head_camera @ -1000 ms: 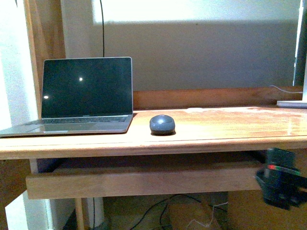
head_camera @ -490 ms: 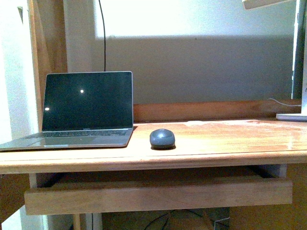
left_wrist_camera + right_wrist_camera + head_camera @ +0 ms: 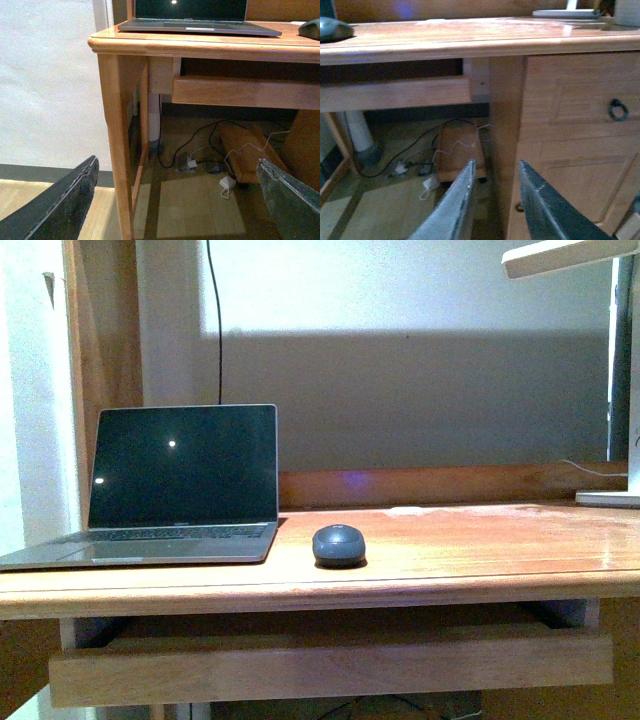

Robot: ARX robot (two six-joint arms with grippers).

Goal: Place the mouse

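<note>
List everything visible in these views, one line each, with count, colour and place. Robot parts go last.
Mouse: one, dark grey, on the desk just right of the laptop, nothing touching it.
Laptop: one, grey with a dark screen, open at the desk's left end.
Desk: one, orange-brown wood, with a pull-out shelf under the top.
Lamp: one, white, at the desk's far right; head upper right.
Drawer ring: one, dark, on the drawer front right of the knee space.
Cables: several, black and white, on the floor under the desk.
Left fingers: two, dark, spread wide, below desk height, holding nothing.
Right fingers: two, grey, narrow gap, below desk height, holding nothing.
</note>
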